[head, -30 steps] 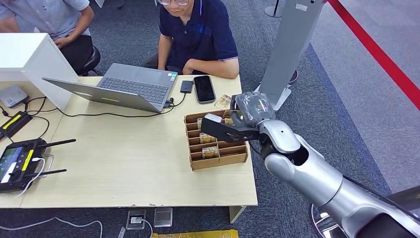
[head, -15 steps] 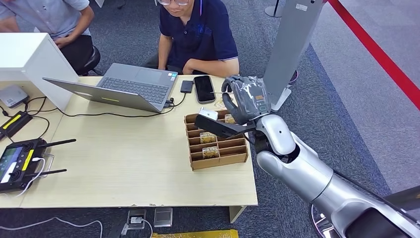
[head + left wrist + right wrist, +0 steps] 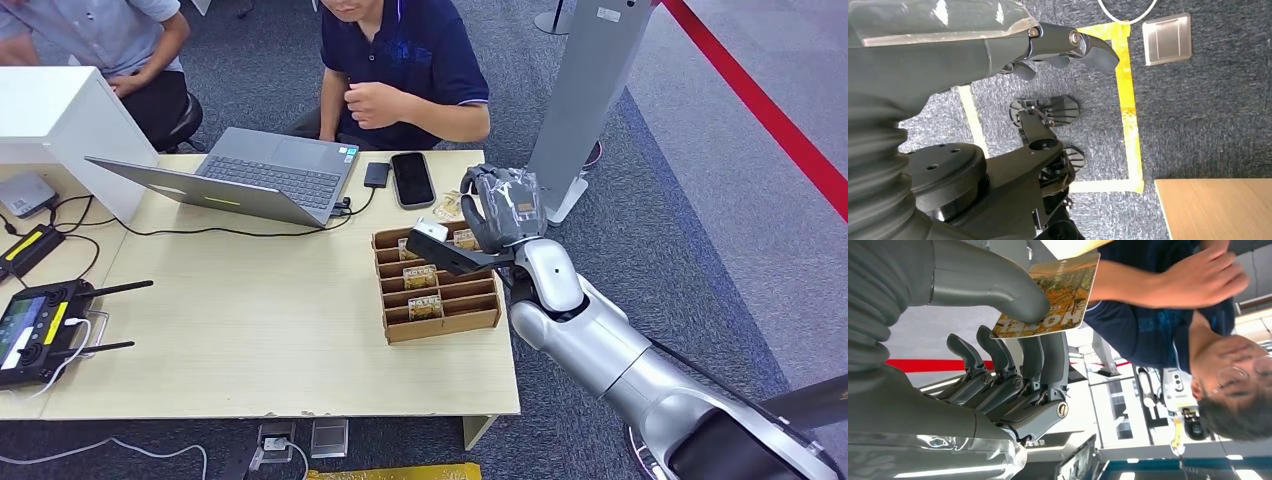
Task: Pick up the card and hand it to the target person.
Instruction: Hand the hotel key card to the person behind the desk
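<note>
My right hand [image 3: 497, 213] hovers above the far end of the cardboard card organizer [image 3: 442, 312], by the table's right edge. In the right wrist view it pinches a card [image 3: 1054, 294] with an autumn picture between the thumb [image 3: 998, 287] and the darker fingers [image 3: 1040, 357]. The person in a navy shirt [image 3: 415, 60] sits behind the table, straight across from the hand, with one hand [image 3: 372, 102] raised at chest height. Beyond the card the wrist view shows that raised hand [image 3: 1198, 277]. My left hand [image 3: 1063, 47] hangs over the carpet, its fingers loosely apart and holding nothing.
Several more cards stand in the organizer, and a loose card [image 3: 450, 205] lies behind it. A phone [image 3: 411, 178], an open laptop [image 3: 250, 175], cables and a remote controller [image 3: 35, 325] lie on the table. A second person [image 3: 100, 40] sits at the back left. A grey pillar [image 3: 585, 90] stands to the right.
My right hand has lifted off the organizer and turned, fingers up, with the card. The navy-shirted person has raised a hand from the table to the chest.
</note>
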